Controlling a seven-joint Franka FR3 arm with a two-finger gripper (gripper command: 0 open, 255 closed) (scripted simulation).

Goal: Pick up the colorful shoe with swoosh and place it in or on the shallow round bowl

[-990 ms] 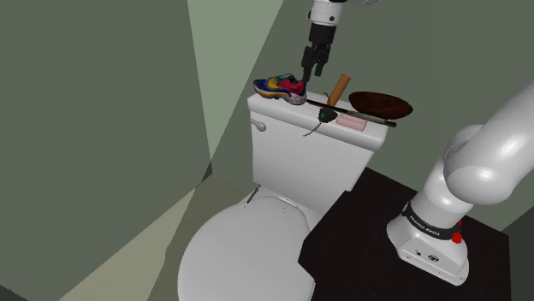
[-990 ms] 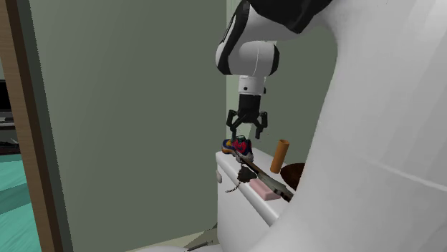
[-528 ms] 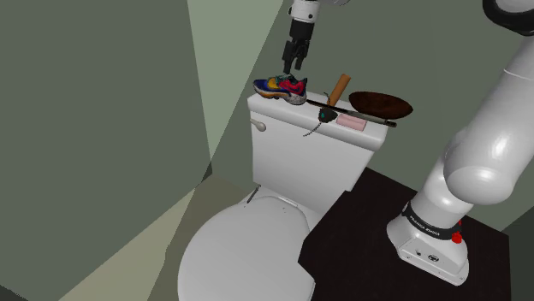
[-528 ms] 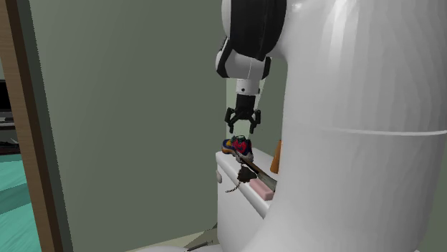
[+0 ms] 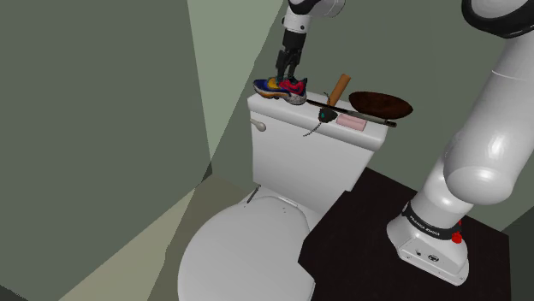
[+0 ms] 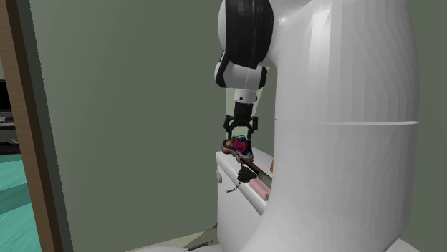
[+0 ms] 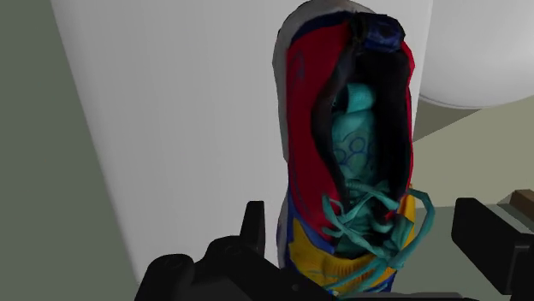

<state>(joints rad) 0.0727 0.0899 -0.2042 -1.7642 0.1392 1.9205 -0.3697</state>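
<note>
The jaws stand apart, one finger on each flank of the colorful shoe [image 7: 351,171], neither pressing it. Within the last second the gripper [image 7: 368,244] has swung across and sunk low over the shoe, which lies unmoved at one end of the toilet tank lid [image 5: 278,109], so the approach looks finished and closing seems due. The dark shallow bowl [image 5: 381,104] waits at the lid's opposite end.

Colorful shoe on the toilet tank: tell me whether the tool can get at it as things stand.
Probably yes. The tool hangs open right above the shoe, its fingers apart on either side of the laced part, and nothing lies between them and the shoe.
</note>
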